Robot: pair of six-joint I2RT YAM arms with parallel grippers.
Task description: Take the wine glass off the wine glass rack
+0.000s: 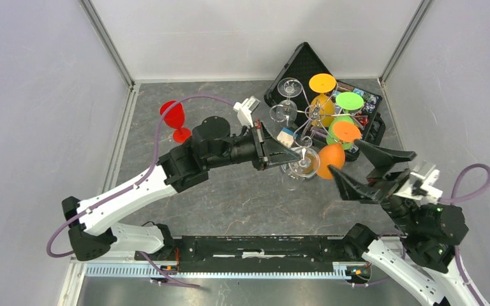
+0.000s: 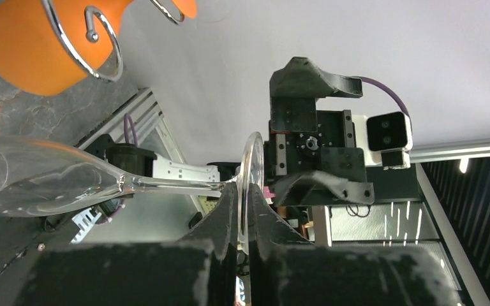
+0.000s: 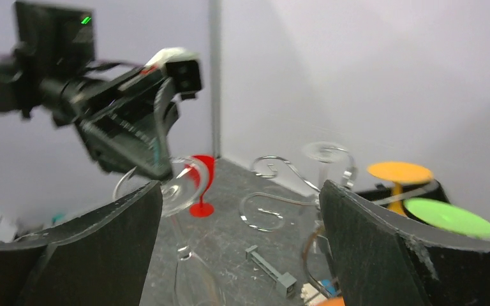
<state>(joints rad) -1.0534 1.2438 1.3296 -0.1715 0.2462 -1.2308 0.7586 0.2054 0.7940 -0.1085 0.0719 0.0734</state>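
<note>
Left wrist view settles the point that counts: the left gripper (image 2: 245, 207) is clamped on the round foot of the clear wine glass (image 2: 134, 183). The foot stands edge-on between the two dark fingers, and the stem runs out from the fingertips to the bowl, which shows at the left of that view. The long axis of the glass is roughly upright and points down from the pincer, towards the table. One curled silver arm of the rack shows above the bowl, with an orange glass (image 2: 25, 44) hanging beside it. No wire can be seen around the stem here, so I judge the glass to be clear of its hook or nearly so, though the top view is too crowded to confirm it. From above, the glass hangs over the table (image 1: 230, 204) at the near side of the rack, between the two arms. The left arm has it, while the right gripper (image 1: 344, 157) stands close on the far side with its fingers spread wide and nothing between them. The coming move, as I read it, is a handover of the glass to the right gripper. The glass itself is plain, colourless and thin-stemmed — its bowl catches reflections and half vanishes against the grey surface.
</note>
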